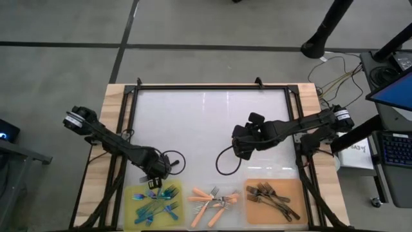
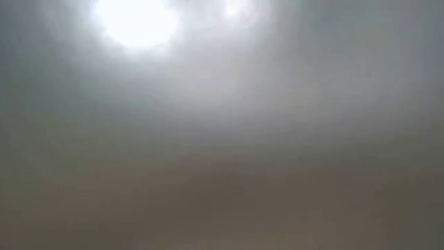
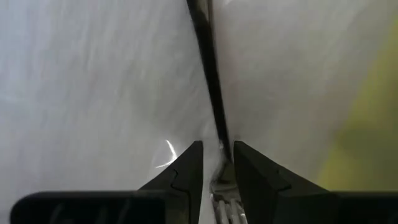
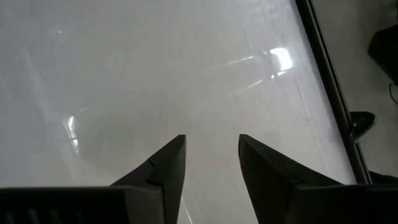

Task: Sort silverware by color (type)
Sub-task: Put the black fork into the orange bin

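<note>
Although the low view gives only glare, the high view shows the sorting nearly finished: the blue-teal forks [image 1: 156, 201] are piled on the yellow mat [image 1: 136, 216], the orange-handled forks [image 1: 214, 198] are gathered on the bare surface between the mats, and the dark forks [image 1: 273, 196] are laid on the orange mat [image 1: 300, 193], all along the near edge of the bench [image 1: 212, 122]. No stray fork is seen on the white middle. The left tool [image 3: 217, 169] is held at the yellow mat's far edge, part open around a thin fork [image 3: 210, 81] whose colour cannot be made out; this last piece is judged still to be sorted. The right tool [image 4: 211, 158] is held empty, jaws apart, above the bench's middle.
</note>
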Available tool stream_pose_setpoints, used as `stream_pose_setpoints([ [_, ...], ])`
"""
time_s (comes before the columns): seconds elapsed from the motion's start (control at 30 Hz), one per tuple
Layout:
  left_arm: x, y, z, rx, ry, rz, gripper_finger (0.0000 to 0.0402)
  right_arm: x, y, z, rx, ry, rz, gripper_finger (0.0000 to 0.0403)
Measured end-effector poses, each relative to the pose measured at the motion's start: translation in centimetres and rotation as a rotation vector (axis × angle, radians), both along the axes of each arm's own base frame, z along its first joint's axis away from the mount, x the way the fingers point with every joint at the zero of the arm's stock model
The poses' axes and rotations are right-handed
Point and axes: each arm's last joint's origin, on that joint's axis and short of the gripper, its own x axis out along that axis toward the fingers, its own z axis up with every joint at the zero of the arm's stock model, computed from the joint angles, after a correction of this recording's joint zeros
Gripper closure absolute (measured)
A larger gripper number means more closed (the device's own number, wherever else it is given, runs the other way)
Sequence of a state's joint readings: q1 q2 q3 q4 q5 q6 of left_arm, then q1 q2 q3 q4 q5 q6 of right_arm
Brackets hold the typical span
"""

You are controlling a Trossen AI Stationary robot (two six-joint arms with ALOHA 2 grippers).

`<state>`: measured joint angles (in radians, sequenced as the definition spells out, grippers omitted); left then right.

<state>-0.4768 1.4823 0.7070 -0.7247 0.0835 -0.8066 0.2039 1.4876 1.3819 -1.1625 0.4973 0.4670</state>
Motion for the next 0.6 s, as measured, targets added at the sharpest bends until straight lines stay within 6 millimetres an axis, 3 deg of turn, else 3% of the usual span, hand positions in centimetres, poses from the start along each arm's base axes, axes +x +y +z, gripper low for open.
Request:
stream_pose_setpoints([
  [0.6, 0.6, 1.9, -0.2, 0.116, -0.044, -0.034, 0.0331, 0.0, 0.0, 0.0, 0.0, 0.0, 0.0, 0.0269],
])
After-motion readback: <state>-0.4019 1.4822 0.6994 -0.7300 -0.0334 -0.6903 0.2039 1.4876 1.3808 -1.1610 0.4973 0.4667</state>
